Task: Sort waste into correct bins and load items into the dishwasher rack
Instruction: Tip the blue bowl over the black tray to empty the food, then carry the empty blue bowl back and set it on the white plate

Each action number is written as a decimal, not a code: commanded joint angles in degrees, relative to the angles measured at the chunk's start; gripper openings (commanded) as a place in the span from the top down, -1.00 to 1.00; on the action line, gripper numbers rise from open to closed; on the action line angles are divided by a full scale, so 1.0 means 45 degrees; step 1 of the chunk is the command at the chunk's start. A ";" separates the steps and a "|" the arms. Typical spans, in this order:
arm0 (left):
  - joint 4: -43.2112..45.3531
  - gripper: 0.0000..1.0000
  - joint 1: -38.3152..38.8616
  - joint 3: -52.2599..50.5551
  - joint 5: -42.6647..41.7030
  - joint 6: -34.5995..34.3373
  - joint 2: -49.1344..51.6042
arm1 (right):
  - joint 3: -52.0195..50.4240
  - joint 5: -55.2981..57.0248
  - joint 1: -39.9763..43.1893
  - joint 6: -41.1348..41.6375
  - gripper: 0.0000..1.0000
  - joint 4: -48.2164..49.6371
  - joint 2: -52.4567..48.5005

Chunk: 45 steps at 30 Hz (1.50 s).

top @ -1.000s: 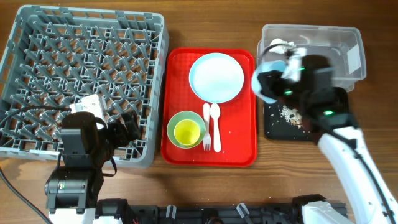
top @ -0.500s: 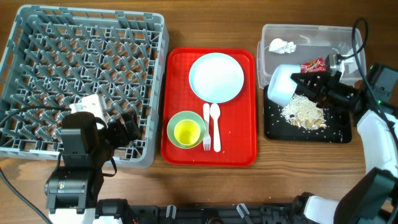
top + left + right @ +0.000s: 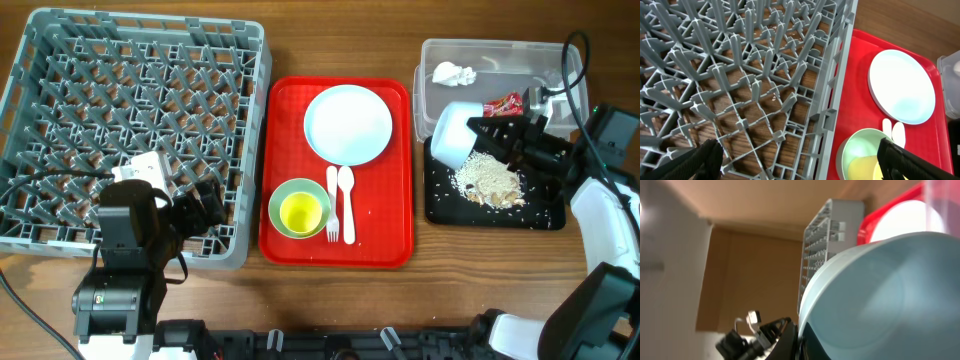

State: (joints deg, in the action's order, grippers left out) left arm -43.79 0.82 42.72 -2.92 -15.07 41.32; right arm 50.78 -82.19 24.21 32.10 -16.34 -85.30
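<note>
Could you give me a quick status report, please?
Left gripper open over dishwasher rack. Right gripper shut on pale blue bowl, tipped above black tray; food scraps lie in it. Nothing blocking.

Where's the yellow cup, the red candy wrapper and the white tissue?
yellow cup (image 3: 301, 212), overhead view, its inside bottom.
red candy wrapper (image 3: 503, 104), overhead view, its middle.
white tissue (image 3: 453, 73), overhead view, its crumpled top.

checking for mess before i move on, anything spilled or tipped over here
The pale blue bowl is tipped on its side, held by the right gripper over the black tray. Food scraps lie heaped and scattered, all inside that tray as far as shows. Things on the red tray sit flat.
</note>
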 commanded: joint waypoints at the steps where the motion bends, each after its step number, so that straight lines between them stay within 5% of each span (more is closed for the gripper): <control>1: -0.0010 -1.00 0.0068 0.0199 -0.0102 0.0257 -0.0039 | 0.0019 0.0112 0.0015 0.0797 0.91 0.0291 -0.0146; 3: -0.0010 -1.00 0.0068 0.0199 -0.0102 0.0257 -0.0039 | 0.0024 -0.2399 -0.0058 -0.0248 0.91 0.2477 -0.0136; 19: 0.0000 -1.00 0.0068 0.0199 -0.0102 0.0257 -0.0034 | 0.0024 -0.0656 -0.1117 0.1792 0.91 0.2764 -0.0068; 22: -0.0005 -1.00 0.0068 0.0199 -0.0102 0.0253 -0.0034 | 0.0034 -0.0685 -0.2176 0.3279 0.91 0.5629 -0.0024; 26: -0.0005 -1.00 0.0068 0.0199 -0.0102 0.0257 -0.0039 | 0.0034 0.0131 -0.3589 0.7577 0.91 1.3211 0.0000; 29: -0.0005 -1.00 0.0068 0.0199 -0.0102 0.0257 -0.0034 | 0.0039 0.1122 -0.4629 0.8174 0.91 1.5883 0.0000; 39: -0.0049 -1.00 0.0068 0.0199 -0.0102 0.0257 -0.0039 | 0.1404 0.4007 -0.5294 0.5887 0.91 1.1137 0.0000; 42: -0.0053 -1.00 0.0068 0.0199 -0.0102 0.0253 -0.0039 | 0.3517 0.5450 -0.5314 0.2851 0.91 0.6198 0.0000; 45: -0.0053 -1.00 0.0068 0.0199 -0.0102 0.0257 -0.0034 | 0.6280 0.9564 -0.6139 -0.1729 0.91 -0.0738 -0.0044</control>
State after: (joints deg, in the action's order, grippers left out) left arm -44.03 0.82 42.76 -2.92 -15.07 41.32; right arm 69.17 -57.58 -0.08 46.74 -5.39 -85.30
